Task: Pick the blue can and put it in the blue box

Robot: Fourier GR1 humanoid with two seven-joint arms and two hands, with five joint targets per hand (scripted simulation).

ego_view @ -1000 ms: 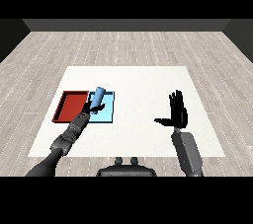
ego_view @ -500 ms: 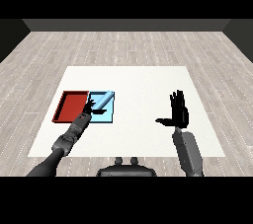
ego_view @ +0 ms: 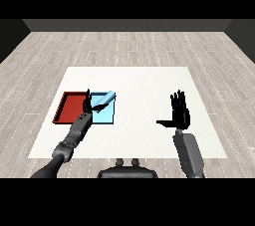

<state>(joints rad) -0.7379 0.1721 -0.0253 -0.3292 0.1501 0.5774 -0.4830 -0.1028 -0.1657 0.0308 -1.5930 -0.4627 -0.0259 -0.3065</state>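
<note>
Head view, single frame.

Left hand (ego_view: 87, 104): sits over the seam between the two trays, forearm coming up from the lower left corner. Fingers point up and away from the robot and look straight or relaxed, not curled round anything. The thumb shows too, stuck out to the right at the can's lower end.

Blue can (ego_view: 103, 101): just to the right of the left hand and slightly beyond it, tilted, upper end leaning away to the right toward the far right corner of the tray. It lies inside the outline of the light blue tray (ego_view: 105, 117). Its lower end is very near the left fingers; whether they touch cannot be told.

Light blue tray: directly right of the left hand, its near part bare in front of the can.

Red tray (ego_view: 69, 109): directly left of the left hand, side by side with the blue tray and touching it along one edge.

Right hand (ego_view: 180, 114): well apart from both trays, held up over the right half of the white table (ego_view: 144, 83). Fingers spread and straight, pointing up; thumb stuck out to the left. It holds nothing.
</note>
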